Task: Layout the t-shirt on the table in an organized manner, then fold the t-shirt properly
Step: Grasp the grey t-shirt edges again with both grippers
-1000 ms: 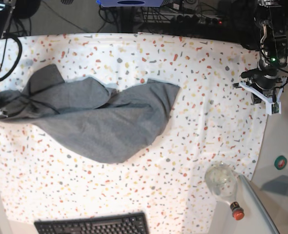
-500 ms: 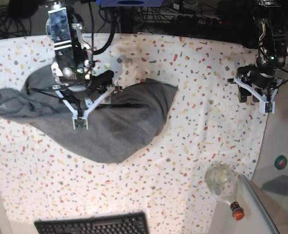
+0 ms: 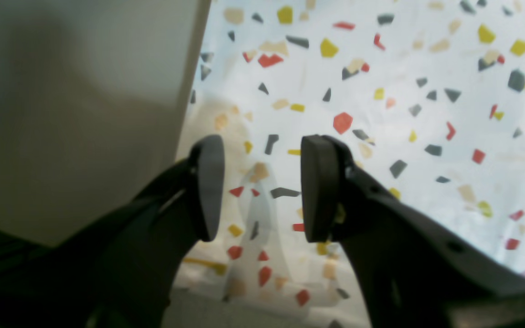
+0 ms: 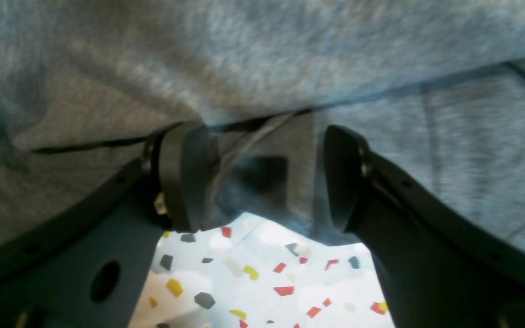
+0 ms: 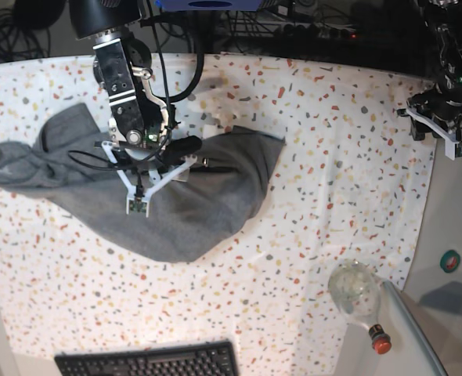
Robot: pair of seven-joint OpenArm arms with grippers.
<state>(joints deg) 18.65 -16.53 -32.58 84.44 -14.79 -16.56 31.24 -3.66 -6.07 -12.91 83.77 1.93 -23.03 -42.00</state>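
The heather-grey t-shirt [image 5: 184, 211] lies crumpled across the left half of the table [image 5: 317, 180], with one end bunched at the far left. My right gripper [image 5: 196, 154] hovers low over the shirt's upper middle. In the right wrist view the right gripper [image 4: 265, 182] is open, with a fold edge of the t-shirt [image 4: 262, 54] between its fingers and the speckled table [image 4: 262, 282] just below. My left gripper [image 5: 431, 117] is at the table's far right edge, away from the shirt. In the left wrist view the left gripper [image 3: 262, 187] is open and empty above the table [image 3: 426, 91].
A black keyboard [image 5: 149, 362] sits at the front edge. A clear bottle with a red cap [image 5: 358, 296] lies at the front right, next to a grey panel [image 5: 411, 329]. Cables and equipment [image 5: 294, 23] line the back.
My right arm has come from the far left to the shirt's middle, and the shirt's left end now lies loose. My left arm has drawn back toward the right edge.
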